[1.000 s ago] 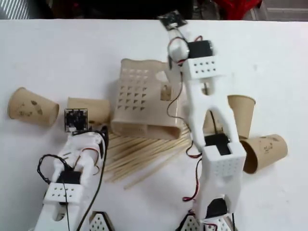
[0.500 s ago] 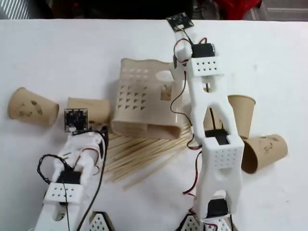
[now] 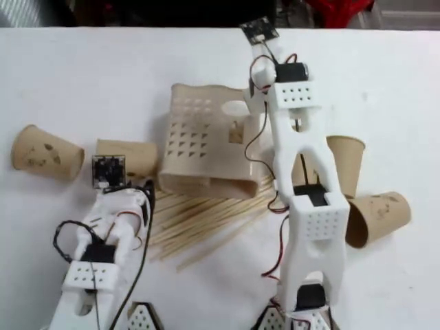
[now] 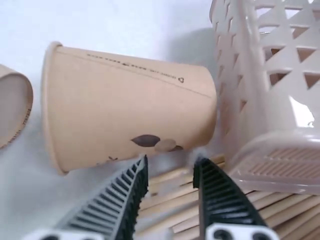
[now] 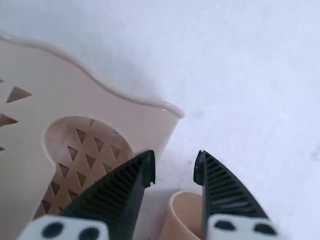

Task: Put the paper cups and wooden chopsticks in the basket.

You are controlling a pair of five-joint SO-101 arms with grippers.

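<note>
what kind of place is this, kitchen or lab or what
Probably a robotics lab bench, not a kitchen: a white table, two white arms with bare wiring, and a basket, paper cups and chopsticks as props.

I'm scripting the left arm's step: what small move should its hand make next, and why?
Probably open the left hand wider, then ease forward onto the paper cup. It lies on its side just past the fingertips, beside the basket, and looks wider than the gap between them; chopsticks lie beneath the hand.
</note>
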